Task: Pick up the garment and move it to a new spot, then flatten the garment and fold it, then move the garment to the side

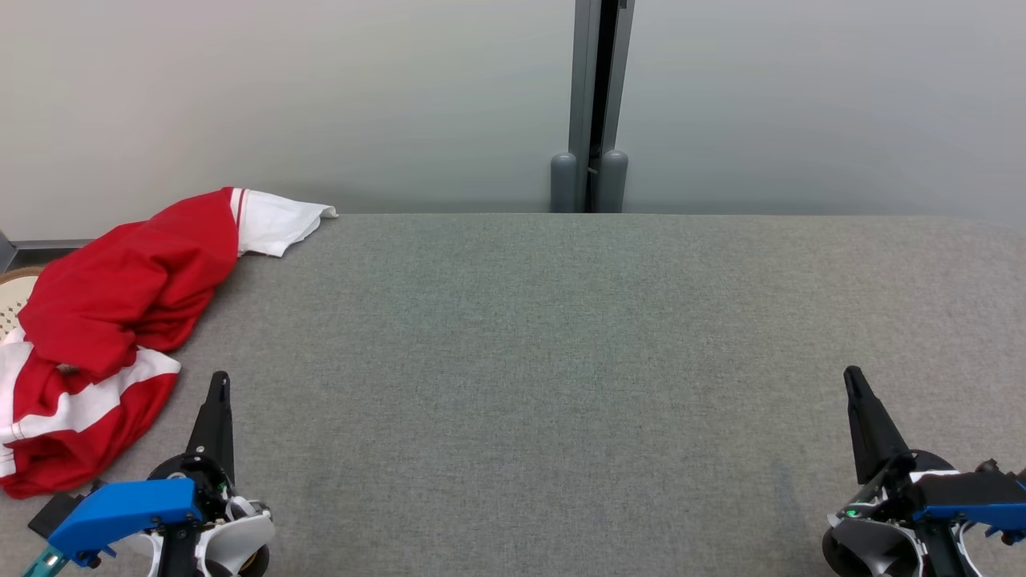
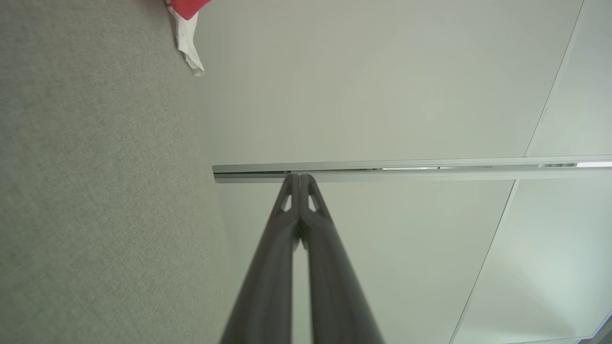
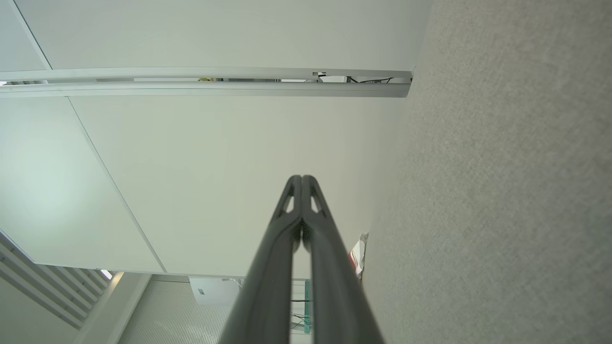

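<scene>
The garment [image 1: 120, 296] is a red and white shirt, crumpled in a heap at the far left of the grey table [image 1: 561, 361] and hanging over its left edge. A white sleeve end pokes out toward the back. My left gripper [image 1: 219, 381] rests at the lower left, just right of the heap and apart from it, shut and empty. My right gripper [image 1: 852, 375] stands at the lower right, far from the garment, shut with nothing in it. In the left wrist view the garment [image 2: 187, 28] peeks in at the top, beyond the closed gripper [image 2: 300, 177]. The right wrist view has its gripper [image 3: 301, 177] closed, with a sliver of garment [image 3: 357, 255] in the distance.
A pale wall with a grey vertical post [image 1: 591, 104] stands right behind the table's far edge. A round woven object [image 1: 14, 296] shows past the table's left edge, partly under the garment.
</scene>
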Robot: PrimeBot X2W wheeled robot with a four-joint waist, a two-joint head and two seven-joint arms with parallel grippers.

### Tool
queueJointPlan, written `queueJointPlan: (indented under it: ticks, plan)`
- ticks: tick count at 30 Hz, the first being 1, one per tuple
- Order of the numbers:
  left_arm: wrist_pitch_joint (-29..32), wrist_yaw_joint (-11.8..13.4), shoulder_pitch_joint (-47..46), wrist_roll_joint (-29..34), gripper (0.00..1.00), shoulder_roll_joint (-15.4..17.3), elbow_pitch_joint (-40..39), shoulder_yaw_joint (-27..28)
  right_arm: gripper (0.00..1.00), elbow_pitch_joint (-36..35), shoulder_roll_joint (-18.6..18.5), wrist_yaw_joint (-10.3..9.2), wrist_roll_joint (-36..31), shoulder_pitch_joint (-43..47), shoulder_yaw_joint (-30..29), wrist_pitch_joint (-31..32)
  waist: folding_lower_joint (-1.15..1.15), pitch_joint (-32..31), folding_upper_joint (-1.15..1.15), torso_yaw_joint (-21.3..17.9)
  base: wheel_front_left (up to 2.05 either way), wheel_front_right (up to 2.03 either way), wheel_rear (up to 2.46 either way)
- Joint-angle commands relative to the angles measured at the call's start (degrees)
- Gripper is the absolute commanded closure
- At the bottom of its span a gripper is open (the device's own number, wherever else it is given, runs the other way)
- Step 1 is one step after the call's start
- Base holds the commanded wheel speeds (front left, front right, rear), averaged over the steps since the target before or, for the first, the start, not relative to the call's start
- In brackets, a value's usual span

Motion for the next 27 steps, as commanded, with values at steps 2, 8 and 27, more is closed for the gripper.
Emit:
queueJointPlan:
  ticks: [2, 8, 27]
  plan:
    - [0.2, -0.2, -0.6, -0.1, 1.00, -0.1, -0.2, 0.0, 1.00, -0.2, -0.3, 0.02, 0.1, -0.6, -0.1, 0.2, 0.00, 0.0, 0.00, 0.0, 0.00, 0.00, 0.00]
    - [0.2, -0.2, -0.6, -0.1, 1.00, -0.1, -0.3, 0.0, 1.00, -0.2, -0.3, 0.02, 0.1, -0.6, -0.1, 0.2, 0.00, 0.0, 0.00, 0.0, 0.00, 0.00, 0.00]
    - [0.2, -0.2, -0.6, -0.1, 1.00, -0.1, -0.3, 0.0, 1.00, -0.2, -0.3, 0.02, 0.1, -0.6, -0.1, 0.2, 0.00, 0.0, 0.00, 0.0, 0.00, 0.00, 0.00]
